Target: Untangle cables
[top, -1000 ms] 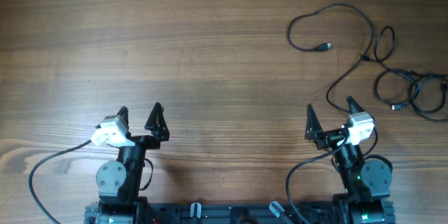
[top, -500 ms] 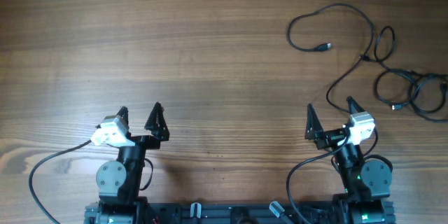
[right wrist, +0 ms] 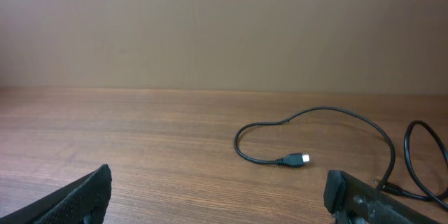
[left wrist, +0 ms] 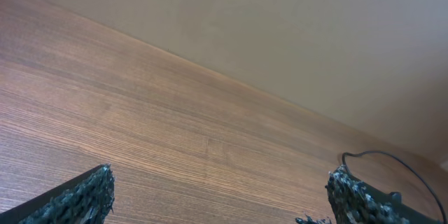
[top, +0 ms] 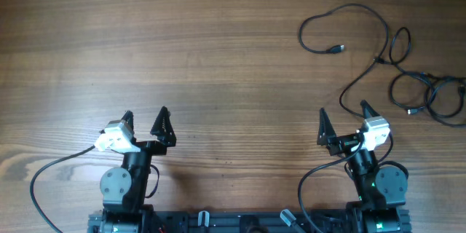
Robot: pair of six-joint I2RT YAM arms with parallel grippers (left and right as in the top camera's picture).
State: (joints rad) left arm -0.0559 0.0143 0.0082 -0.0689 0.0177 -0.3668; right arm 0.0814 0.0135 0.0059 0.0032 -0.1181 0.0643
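Observation:
The cables lie on the wooden table at the far right in the overhead view. One thin black cord makes a wide loop and ends in a small plug (top: 337, 48). A knot of coiled cords (top: 431, 93) lies further right. One strand trails down to just ahead of my right gripper (top: 342, 109), which stands open and holds nothing. My left gripper (top: 145, 115) is open too, far from the cords. The right wrist view shows the whitish-tipped plug (right wrist: 299, 159) beyond the open right gripper (right wrist: 217, 196). In the left wrist view, the open left gripper (left wrist: 217, 196) has mostly bare wood ahead, with a black cord at the right edge.
Thicker black wires curve from the arm bases at the left (top: 42, 175) and right (top: 304, 182). The dark base rail (top: 247, 222) runs along the near edge. A plain beige wall (right wrist: 224, 28) stands behind the table's far edge.

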